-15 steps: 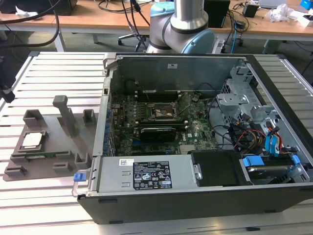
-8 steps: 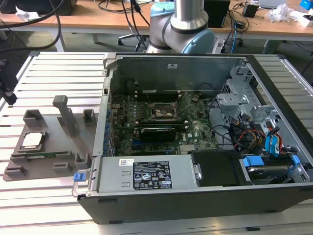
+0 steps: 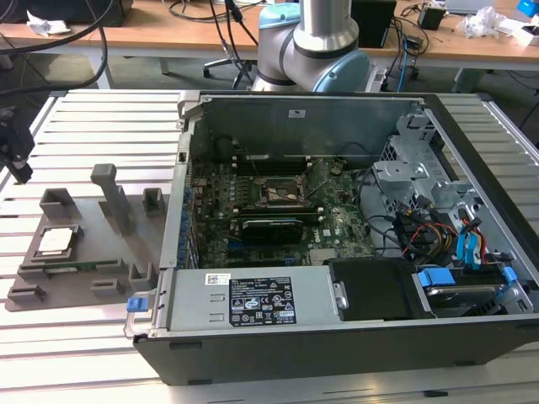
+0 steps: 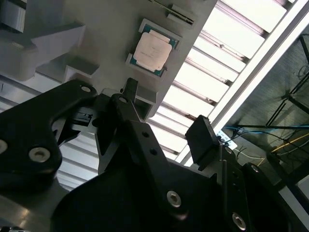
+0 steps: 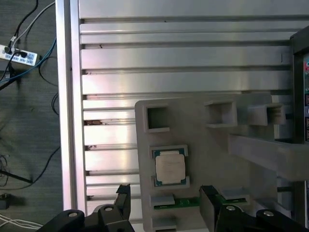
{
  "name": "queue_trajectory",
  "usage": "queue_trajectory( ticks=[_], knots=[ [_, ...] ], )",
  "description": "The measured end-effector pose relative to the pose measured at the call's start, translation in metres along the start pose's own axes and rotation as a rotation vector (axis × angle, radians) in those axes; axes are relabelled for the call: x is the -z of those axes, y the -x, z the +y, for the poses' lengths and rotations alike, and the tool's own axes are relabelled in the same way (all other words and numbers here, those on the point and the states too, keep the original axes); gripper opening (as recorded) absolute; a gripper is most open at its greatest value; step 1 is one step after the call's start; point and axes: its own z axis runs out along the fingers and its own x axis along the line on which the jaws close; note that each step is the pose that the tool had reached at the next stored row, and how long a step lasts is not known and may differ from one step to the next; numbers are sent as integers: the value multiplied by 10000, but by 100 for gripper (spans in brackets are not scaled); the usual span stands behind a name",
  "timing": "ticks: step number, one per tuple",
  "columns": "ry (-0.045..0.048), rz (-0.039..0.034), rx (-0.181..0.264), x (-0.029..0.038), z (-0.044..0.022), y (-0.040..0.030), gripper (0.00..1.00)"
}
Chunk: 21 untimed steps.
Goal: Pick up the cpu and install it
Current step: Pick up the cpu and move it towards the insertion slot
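Pincer [image 5: 165,203], spread open, hovers near the cpu [image 5: 170,166], seated in a grey holder [image 5: 207,154] at nine o'clock from the open computer case [image 3: 337,358] in the exterior view; one finger [image 5: 208,207] partly hides a memory stick [image 5: 186,202].

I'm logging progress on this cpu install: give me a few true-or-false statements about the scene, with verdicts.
1. The cpu lies on the grey tray. True.
2. The gripper is shut on the cpu. False: it is open and empty.
3. The computer case is open, showing the motherboard. True.
4. The tray lies to the exterior view's right of the case. False: it lies to the case's left in that view.
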Motion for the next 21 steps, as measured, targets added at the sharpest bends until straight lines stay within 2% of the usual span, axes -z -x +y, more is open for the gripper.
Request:
queue_trajectory(
  ticks=[5, 6, 8, 11, 21],
  knots=[
    [-8, 2, -1, -53, 1, 20, 68],
    [-113, -1, 24, -182, 4, 70, 68],
    [-137, -2, 30, -216, 2, 121, 68],
    [-137, -1, 30, -238, -24, 124, 68],
    [-137, -3, 31, -292, -39, 145, 68]
  ],
)
